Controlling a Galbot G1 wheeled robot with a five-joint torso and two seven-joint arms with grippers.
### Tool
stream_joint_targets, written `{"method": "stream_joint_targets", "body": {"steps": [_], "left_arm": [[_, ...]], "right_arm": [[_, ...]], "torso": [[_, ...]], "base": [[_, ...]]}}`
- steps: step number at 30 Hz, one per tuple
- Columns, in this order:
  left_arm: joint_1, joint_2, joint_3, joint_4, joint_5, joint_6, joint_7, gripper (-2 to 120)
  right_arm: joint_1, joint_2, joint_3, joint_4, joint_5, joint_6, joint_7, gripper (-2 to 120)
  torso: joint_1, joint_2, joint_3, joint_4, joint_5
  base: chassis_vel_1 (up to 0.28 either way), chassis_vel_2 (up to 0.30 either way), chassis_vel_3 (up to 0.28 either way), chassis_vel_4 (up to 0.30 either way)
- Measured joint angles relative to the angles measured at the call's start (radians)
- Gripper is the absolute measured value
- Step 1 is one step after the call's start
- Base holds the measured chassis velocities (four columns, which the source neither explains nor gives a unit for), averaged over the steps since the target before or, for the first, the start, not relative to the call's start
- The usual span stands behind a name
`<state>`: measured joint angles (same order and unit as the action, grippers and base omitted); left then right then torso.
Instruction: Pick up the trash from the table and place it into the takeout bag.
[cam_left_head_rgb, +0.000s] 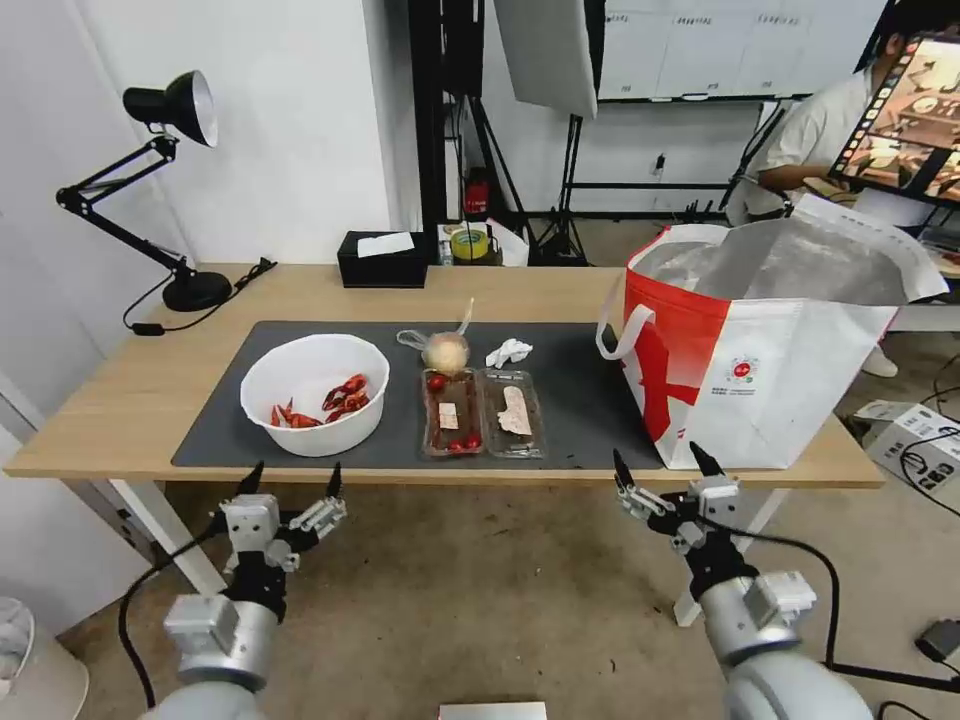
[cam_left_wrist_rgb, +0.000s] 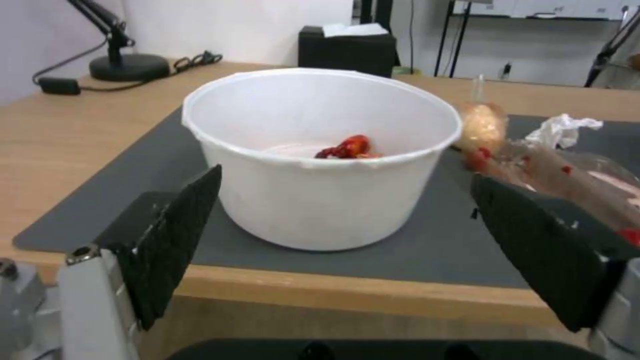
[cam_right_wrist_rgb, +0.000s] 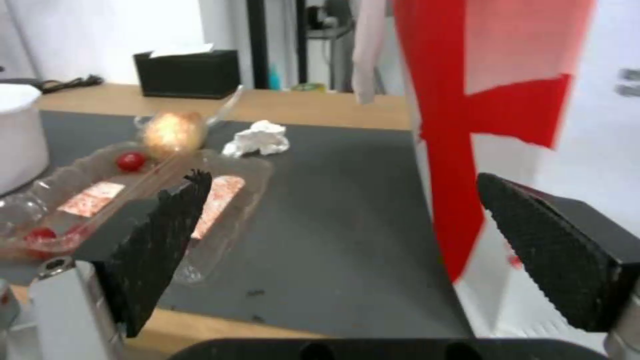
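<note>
Four pieces of trash sit on the dark grey mat (cam_left_head_rgb: 580, 400) at the centre of the head view. The clear hinged tray (cam_left_head_rgb: 484, 412) lies open and flat in two halves side by side, each half's long axis running from the near table edge toward the far one; cherry tomatoes and paper scraps lie inside. Just beyond it at the frame's middle are the knotted clear bag with a beige ball (cam_left_head_rgb: 445, 351), its knot tail pointing up and away, and the crumpled white tissue (cam_left_head_rgb: 508, 352). Left of the tray stands the white bowl (cam_left_head_rgb: 315, 393), upright, with red shells on its bottom.

To the right, the takeout bag (cam_left_head_rgb: 760, 350) stands upright at the mat's right end, its mouth open and silver lining showing; its top right corner sits below a monitor behind. Bare mat lies between tray and bag. The table (cam_left_head_rgb: 120, 400) has open wood on its left side and along its far edge, where a black tissue box (cam_left_head_rgb: 382, 259) sits; a desk lamp (cam_left_head_rgb: 170, 190) occupies the upper left.

Below the near table edge, the left gripper (cam_left_head_rgb: 292, 480) hovers in front of the bowl with fingers spread wide and empty; the right gripper (cam_left_head_rgb: 667, 462) hovers near the bag's lower corner, also wide and empty. In the left wrist view the tray blurs behind one finger.
</note>
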<state>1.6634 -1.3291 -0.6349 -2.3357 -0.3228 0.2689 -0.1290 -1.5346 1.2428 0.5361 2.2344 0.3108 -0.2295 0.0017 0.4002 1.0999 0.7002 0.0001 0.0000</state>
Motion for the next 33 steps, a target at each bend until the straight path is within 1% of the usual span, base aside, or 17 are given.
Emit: {"method": "stream_joint_targets", "body": {"steps": [1,2,3,4,5,6,10,11,12,14,15,21,26,29,30,31,33], "left_arm": [[-0.009,0.012,-0.006,-0.002,-0.022,0.018,-0.008,100],[-0.028,0.035,-0.018,-0.009,-0.070,0.057,-0.027,100],[-0.028,0.035,-0.018,-0.009,-0.070,0.057,-0.027,100],[-0.043,0.053,-0.027,-0.013,-0.105,0.087,-0.041,100],[-0.049,0.063,-0.033,-0.016,-0.125,0.101,-0.049,100],[-0.048,0.085,-0.052,-0.031,-0.161,0.120,-0.060,100],[-0.039,0.091,-0.058,-0.039,-0.171,0.125,-0.062,100],[-0.030,0.092,-0.062,-0.044,-0.170,0.125,-0.063,100],[-0.026,0.092,-0.063,-0.046,-0.167,0.125,-0.063,100],[-0.024,0.092,-0.064,-0.047,-0.166,0.124,-0.063,100],[-0.018,0.091,-0.064,-0.049,-0.160,0.122,-0.063,100],[0.009,0.073,-0.064,-0.051,-0.137,0.088,-0.064,100],[0.031,0.055,-0.062,-0.046,-0.120,0.040,-0.062,100],[0.038,0.049,-0.061,-0.044,-0.111,0.021,-0.062,100],[0.044,0.044,-0.059,-0.040,-0.103,0.005,-0.062,100],[0.044,0.044,-0.059,-0.040,-0.103,0.005,-0.062,100],[0.052,0.039,-0.055,-0.036,-0.094,-0.009,-0.061,100]], "right_arm": [[0.017,-0.017,-0.001,-0.005,0.022,-0.015,0.000,100],[0.053,-0.052,-0.003,-0.015,0.068,-0.049,0.000,100],[0.053,-0.052,-0.003,-0.015,0.068,-0.049,0.000,100],[0.076,-0.074,-0.004,-0.019,0.088,-0.062,0.001,100],[0.081,-0.078,-0.004,-0.019,0.091,-0.063,0.001,100],[0.095,-0.095,-0.007,-0.028,0.125,-0.076,-0.004,100],[0.117,-0.122,-0.009,-0.039,0.175,-0.092,-0.013,100],[0.143,-0.155,-0.012,-0.055,0.239,-0.114,-0.027,100],[0.151,-0.171,-0.010,-0.061,0.266,-0.116,-0.036,100],[0.150,-0.177,-0.007,-0.062,0.277,-0.113,-0.041,100],[0.134,-0.184,0.000,-0.064,0.293,-0.103,-0.051,100],[0.095,-0.168,0.000,-0.055,0.294,-0.077,-0.055,100],[0.066,-0.152,-0.013,-0.054,0.274,-0.012,-0.054,100],[0.055,-0.143,-0.025,-0.050,0.270,0.020,-0.039,100],[0.047,-0.136,-0.041,-0.044,0.279,0.050,-0.012,100],[0.047,-0.136,-0.041,-0.044,0.279,0.050,-0.012,100],[0.043,-0.126,-0.076,-0.028,0.361,0.066,0.046,100]], "torso": [[0.000,0.000,0.000,0.0000,0.0001],[0.000,0.000,0.000,0.0000,0.0001],[0.000,0.000,0.000,0.0000,0.0001],[0.000,0.000,0.000,0.0005,-0.0001],[0.000,0.000,0.000,0.0003,-0.0004],[0.000,0.000,0.000,-0.0005,0.0004],[0.000,0.000,0.000,-0.0003,0.0002],[0.000,0.000,0.000,0.0000,0.0000],[0.000,0.000,0.000,0.0006,0.0004],[0.000,0.000,0.000,0.0009,0.0001],[0.000,0.000,0.000,-0.0001,-0.0001],[0.000,0.000,0.000,0.0000,0.0001],[0.000,0.000,0.000,-0.0001,0.0001],[0.000,0.000,0.000,-0.0001,0.0001],[0.000,0.000,0.000,-0.0001,0.0000],[0.000,0.000,0.000,-0.0001,0.0000],[0.000,0.000,0.000,-0.0001,0.0000]], "base": [[0.000,0.000,0.000,0.000],[0.000,0.000,0.000,0.000],[0.000,0.000,0.000,0.000],[0.000,0.000,0.000,0.000],[0.000,0.000,0.000,0.000],[0.000,0.000,0.000,0.000],[0.000,0.000,0.000,0.000],[0.000,0.000,0.000,0.000],[0.000,0.000,0.000,0.000],[0.000,0.000,0.000,0.000],[0.000,0.000,0.000,0.000],[0.000,0.000,0.000,0.000],[0.000,0.000,0.000,0.000],[0.000,0.000,0.000,0.000],[0.000,0.000,0.000,0.000],[0.000,0.000,0.000,0.000],[0.000,0.000,0.000,0.000]]}}
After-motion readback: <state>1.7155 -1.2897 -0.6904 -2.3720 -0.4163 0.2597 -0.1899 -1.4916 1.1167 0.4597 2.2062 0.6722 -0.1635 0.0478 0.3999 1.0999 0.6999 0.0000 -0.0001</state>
